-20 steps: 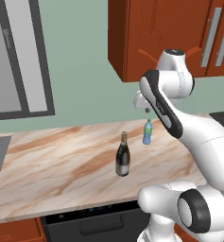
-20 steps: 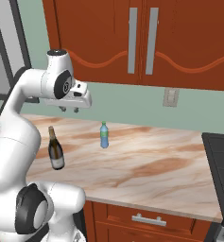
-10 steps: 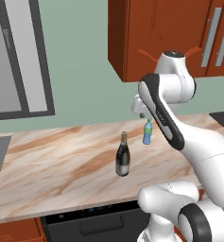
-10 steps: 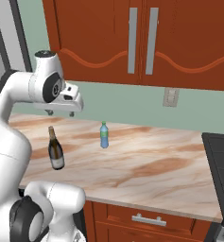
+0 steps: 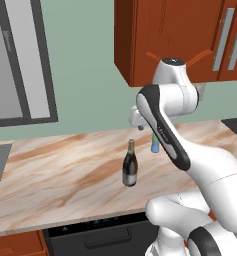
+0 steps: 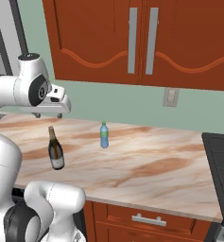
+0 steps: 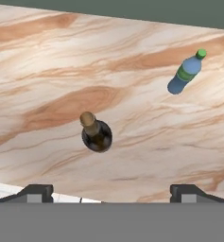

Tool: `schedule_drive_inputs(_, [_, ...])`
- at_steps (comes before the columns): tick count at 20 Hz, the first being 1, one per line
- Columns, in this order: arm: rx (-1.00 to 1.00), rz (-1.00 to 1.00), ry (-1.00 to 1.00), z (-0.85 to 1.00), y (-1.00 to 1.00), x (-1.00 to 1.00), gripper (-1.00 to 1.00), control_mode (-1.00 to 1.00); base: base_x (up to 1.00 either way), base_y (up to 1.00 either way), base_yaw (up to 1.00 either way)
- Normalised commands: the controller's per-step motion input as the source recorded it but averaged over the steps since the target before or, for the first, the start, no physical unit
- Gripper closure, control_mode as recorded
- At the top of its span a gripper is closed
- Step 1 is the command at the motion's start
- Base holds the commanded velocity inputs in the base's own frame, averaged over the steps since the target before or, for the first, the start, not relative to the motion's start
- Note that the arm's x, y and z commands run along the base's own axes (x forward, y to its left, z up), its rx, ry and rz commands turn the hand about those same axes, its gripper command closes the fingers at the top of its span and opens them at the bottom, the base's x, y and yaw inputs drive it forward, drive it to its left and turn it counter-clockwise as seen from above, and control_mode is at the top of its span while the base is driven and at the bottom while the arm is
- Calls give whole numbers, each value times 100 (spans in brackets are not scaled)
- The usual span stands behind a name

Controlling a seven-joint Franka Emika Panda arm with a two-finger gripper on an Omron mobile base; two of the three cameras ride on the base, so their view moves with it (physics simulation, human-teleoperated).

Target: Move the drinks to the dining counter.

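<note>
- The gripper (image 6: 49,115) hangs above the counter with its jaws spread wide and nothing between them; in the hand view the two dark finger tips stand far apart at the bottom corners.
- The wine bottle (image 5: 130,164) stands upright on the marble counter (image 5: 55,170), free of the gripper and below it.
- The blue plastic bottle (image 6: 104,135) stands upright nearer the back wall, well apart from the wine bottle.
- Compared with one second ago, the hand has swung over toward the wine bottle, and the jaws have stayed open; both bottles stand where they stood.
- This looks like the hand is on its way to the wine bottle, so that the grasp is still to come; whether this is the dining counter cannot be told from these pictures.
</note>
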Motion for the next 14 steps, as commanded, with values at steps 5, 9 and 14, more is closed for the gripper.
schedule_drive_inputs(5, [0,6,0,-5,16,0,-100,-100,0,0,0])
schedule_drive_inputs(9, [0,7,0,-28,16,0,-100,-100,0,0,0])
schedule_drive_inputs(14, [0,7,0,-26,12,0,-100,-100,0,0,0])
